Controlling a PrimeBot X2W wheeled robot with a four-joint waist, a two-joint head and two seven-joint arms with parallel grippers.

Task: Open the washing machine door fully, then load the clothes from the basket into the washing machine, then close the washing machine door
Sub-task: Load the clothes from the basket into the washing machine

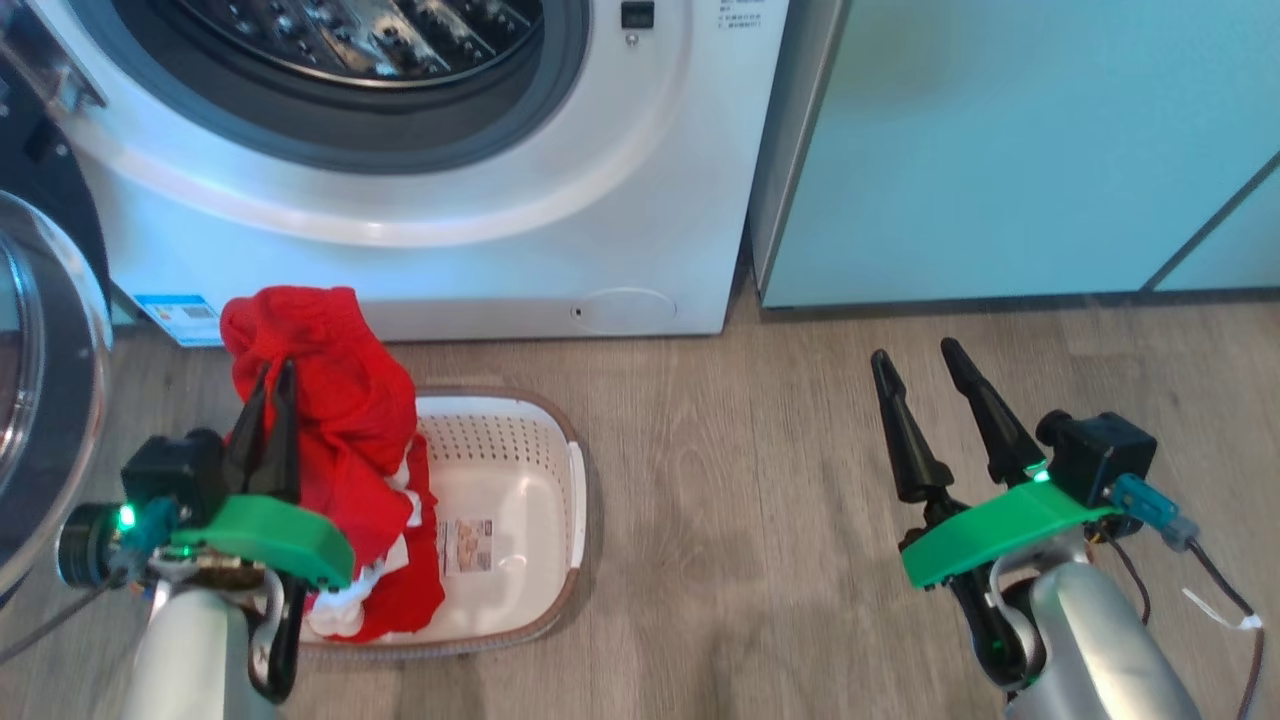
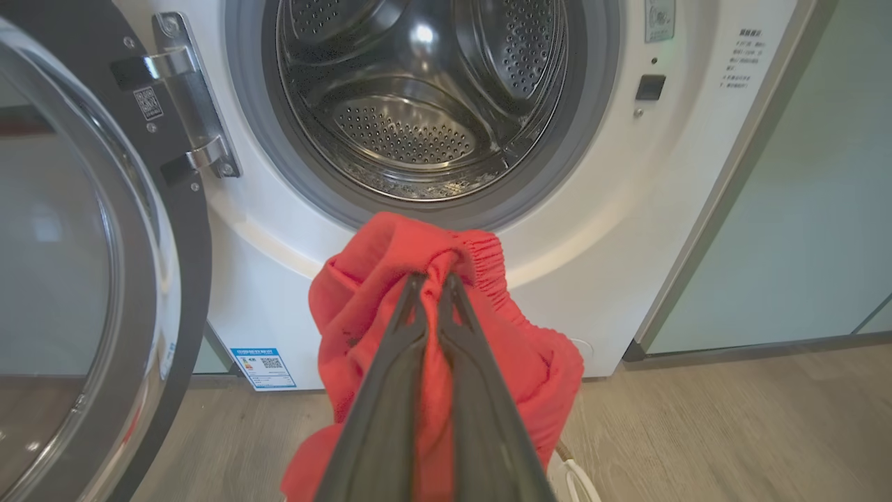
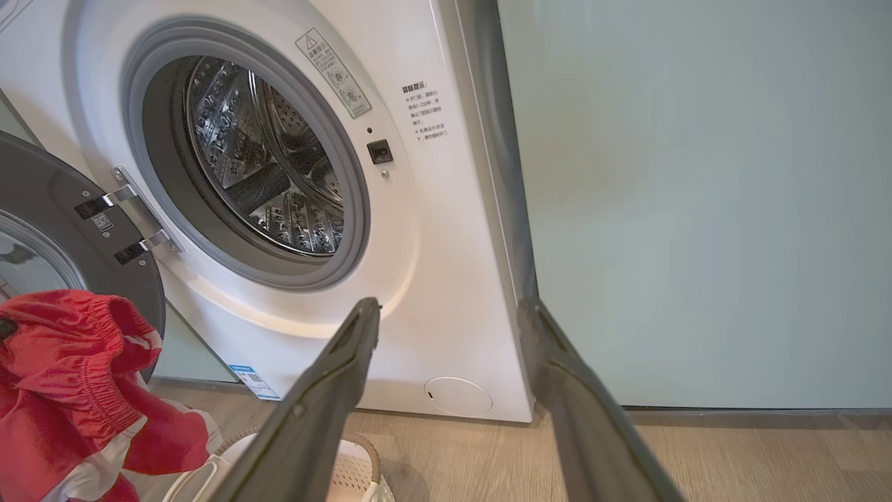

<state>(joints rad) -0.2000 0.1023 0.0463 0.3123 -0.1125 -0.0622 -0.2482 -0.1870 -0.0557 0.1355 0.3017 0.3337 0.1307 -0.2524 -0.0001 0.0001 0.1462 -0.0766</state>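
My left claw (image 2: 433, 279) is clenched on a bunched upper fold of the clothes (image 1: 330, 400), holding the red garment up in front of the washing machine (image 1: 560, 200), below its opening. The lower folds, red with some white, hang down into the left part of the basket (image 1: 575, 480), which stands on the wooden floor (image 1: 750, 500) just before the machine. A paper label (image 1: 466, 546) is on the basket's bottom beside them, its print too small for me to read. The washing machine door (image 2: 174, 265) stands swung open to the left, and past it I see the perforated steel drum (image 2: 411, 104). A blue sticker (image 2: 263, 367) with a code square sits at the machine's lower left corner. The lines of writing (image 3: 425, 111) beside the opening are too small to read. My right claw (image 1: 914, 352) hangs released above bare floor, well apart from the basket.
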